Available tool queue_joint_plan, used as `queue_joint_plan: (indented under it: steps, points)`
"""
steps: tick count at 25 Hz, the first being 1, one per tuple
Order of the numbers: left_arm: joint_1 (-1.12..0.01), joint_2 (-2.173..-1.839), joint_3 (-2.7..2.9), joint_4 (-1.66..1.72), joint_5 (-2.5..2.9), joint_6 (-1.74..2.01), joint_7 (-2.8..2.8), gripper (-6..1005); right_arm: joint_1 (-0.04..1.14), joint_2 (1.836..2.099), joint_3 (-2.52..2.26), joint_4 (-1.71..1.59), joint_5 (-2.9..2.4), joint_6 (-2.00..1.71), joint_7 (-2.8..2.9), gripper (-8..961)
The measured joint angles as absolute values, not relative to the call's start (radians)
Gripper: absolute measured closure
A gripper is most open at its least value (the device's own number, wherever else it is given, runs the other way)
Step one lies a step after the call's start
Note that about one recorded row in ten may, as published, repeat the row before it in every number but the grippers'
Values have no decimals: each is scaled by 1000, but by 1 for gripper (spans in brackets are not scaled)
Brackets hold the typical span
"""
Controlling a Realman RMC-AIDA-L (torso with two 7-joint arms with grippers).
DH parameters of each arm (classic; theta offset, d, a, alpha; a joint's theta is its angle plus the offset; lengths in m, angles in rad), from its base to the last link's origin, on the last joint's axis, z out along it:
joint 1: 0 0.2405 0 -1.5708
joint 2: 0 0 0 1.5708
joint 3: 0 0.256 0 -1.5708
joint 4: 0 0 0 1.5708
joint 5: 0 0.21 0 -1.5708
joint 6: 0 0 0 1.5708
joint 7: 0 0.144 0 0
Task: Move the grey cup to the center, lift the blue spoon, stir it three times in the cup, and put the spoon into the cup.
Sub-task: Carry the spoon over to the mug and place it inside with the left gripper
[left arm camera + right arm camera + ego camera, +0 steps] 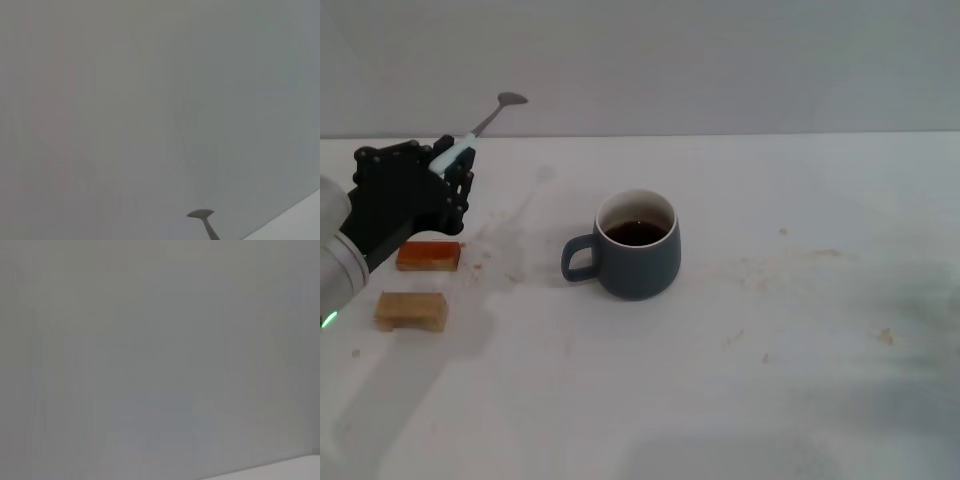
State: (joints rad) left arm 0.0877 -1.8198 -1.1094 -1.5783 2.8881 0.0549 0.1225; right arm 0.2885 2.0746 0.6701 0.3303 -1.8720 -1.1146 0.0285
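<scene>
White table (800, 400) carries the grey cup (638, 258) centrally; at ten o'clock, left gripper (448, 170) clamps the lifted blue spoon (480, 128); stirring and placing judged outstanding.

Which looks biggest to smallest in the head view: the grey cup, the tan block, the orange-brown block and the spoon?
1. Rounded dark grey ceramic cup.
2. Tan block and orange-brown block: the tan one looks bigger.
3. Slim blue-handled metal spoon, lifted in the left gripper: thinnest, though partly hidden, so unsure.
</scene>
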Motion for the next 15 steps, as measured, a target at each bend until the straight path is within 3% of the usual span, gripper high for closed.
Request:
queue_joint_plan:
  steps: [9,15]
  points:
    - [79,-1829,-1116,-1688,2888,-125,225,820,262,2074,684,324,-1871,-1135,28,955]
    - [74,-1878,-1146,-1774,2887,-282,345,820,255,2073,684,319,-1871,-1143,27,955]
